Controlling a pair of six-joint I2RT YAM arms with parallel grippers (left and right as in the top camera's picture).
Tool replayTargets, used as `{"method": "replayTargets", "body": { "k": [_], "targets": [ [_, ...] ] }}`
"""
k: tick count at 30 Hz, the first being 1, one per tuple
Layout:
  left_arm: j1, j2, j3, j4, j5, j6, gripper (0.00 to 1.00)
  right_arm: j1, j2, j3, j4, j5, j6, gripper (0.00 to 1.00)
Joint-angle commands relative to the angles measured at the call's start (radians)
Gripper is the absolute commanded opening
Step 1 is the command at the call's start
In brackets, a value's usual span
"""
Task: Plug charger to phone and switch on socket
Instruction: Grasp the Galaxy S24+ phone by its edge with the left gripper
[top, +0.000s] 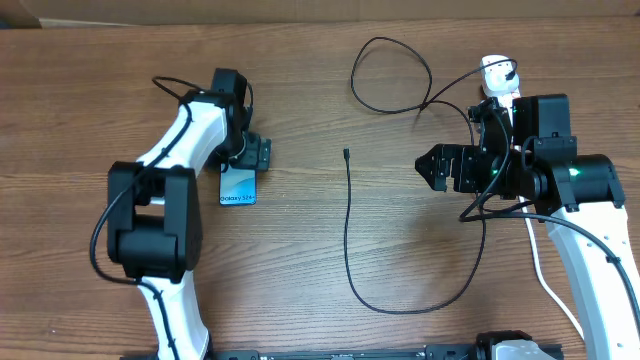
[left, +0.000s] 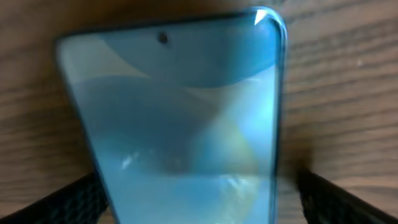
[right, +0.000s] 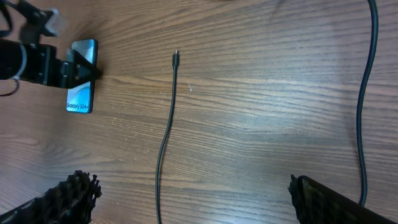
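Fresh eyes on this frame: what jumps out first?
The lit blue Galaxy S24 phone lies left of centre, and the left end effector is open with a finger on either side of it. The black charger cable lies loose mid-table, with its connector tip unplugged and well apart from the phone. The right end effector hovers open to the right of that tip.

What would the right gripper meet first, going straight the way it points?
Likely the charger cable near its tip, lying across the path of the right gripper; height is unclear, so it could pass above.
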Motion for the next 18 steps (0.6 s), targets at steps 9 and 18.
{"method": "replayTargets", "body": {
  "k": [9, 18],
  "targets": [
    [0.004, 0.029, -0.007, -0.021, -0.019, -0.108, 0.91, -0.002, 0.0, 0.023, 0.004, 0.024, -0.001, 1.0],
    [0.004, 0.029, -0.007, -0.064, -0.011, -0.131, 0.83, -0.002, 0.0, 0.023, 0.007, 0.024, -0.001, 1.0]
  ]
}}
